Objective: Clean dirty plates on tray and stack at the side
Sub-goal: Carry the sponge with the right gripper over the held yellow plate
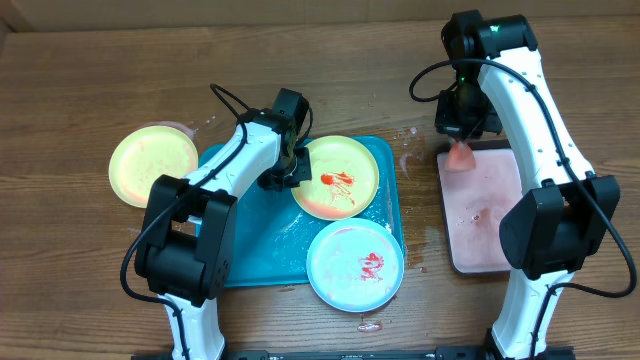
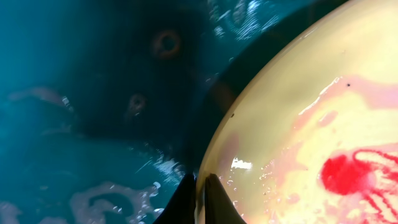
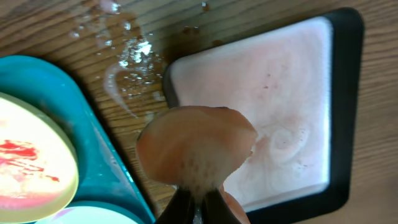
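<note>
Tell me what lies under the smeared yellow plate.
The wet teal tray, showing around the plate. The tray floor directly beneath it is covered. The left gripper pinches its rim.

Bright even overhead light, wet glare on tray (image 2: 56,143), left wrist view dim, sponge (image 3: 196,146) blurred.

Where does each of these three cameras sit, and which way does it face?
Overhead: above the table, looking straight down on teal tray, pink tray and both arms.
Left wrist: on the left arm, facing the rim of the sauced yellow plate, pinched by the left gripper.
Right wrist: on the right arm, looking down past right gripper and sponge at the pink tray.
Shared: both wrist views catch that plate and the teal tray.
</note>
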Controlling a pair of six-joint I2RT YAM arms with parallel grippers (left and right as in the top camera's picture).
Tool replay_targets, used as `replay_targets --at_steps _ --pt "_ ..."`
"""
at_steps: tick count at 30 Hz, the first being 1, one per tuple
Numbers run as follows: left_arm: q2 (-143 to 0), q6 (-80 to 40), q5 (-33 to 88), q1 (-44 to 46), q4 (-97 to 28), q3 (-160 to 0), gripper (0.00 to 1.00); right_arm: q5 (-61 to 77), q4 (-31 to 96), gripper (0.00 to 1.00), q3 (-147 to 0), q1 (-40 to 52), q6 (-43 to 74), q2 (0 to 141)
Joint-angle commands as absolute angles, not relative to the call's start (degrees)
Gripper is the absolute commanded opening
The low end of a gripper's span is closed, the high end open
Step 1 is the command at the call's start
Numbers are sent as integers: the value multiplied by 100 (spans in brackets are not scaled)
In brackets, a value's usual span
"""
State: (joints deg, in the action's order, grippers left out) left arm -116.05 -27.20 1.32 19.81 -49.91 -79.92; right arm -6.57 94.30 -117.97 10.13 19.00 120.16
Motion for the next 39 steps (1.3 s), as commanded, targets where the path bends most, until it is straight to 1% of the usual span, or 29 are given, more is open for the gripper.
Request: replay_targets --at_steps 1,4,7,11,14,18,23,31,36,39 --pt "-11699 -3277 -921 1946 -5210 -7918 5 -480 9369 4 -11966 1024 1752 11758" --pt "-11699 -3452 -1114 1929 -5269 -7918 5 -427 9312 4 -11966 1050 1629 11758" --pt "-11699 -3420 -972 1859 -5170 -7918 4 38 9183 4 -11966 1098 1280 11758" --pt "-11699 -2985 -123 1682 -4917 -7915 5 727 8932 4 -11966 1240 1037 11760" --pt "-11699 -2906 217 1527 -4910 -7902 5 991 8820 4 -11966 1380 1013 11760" --pt "-11699 -2539 878 1234 -4799 -7819 5 1284 8652 4 -11966 1623 947 11760" --pt "-11699 -2106 1431 1002 -4748 -7738 4 1693 8315 4 -11963 1964 869 11767" --pt "-11699 -1966 1468 1068 -4731 -7734 4 1813 7474 4 -11684 2552 873 11935" --pt "-11699 -1966 1468 1118 -4720 -7734 4 1811 6713 4 -11013 2930 963 12040" --pt "-11699 -1966 1485 1129 -4713 -7734 4 1776 6051 4 -10447 3138 1391 12042"
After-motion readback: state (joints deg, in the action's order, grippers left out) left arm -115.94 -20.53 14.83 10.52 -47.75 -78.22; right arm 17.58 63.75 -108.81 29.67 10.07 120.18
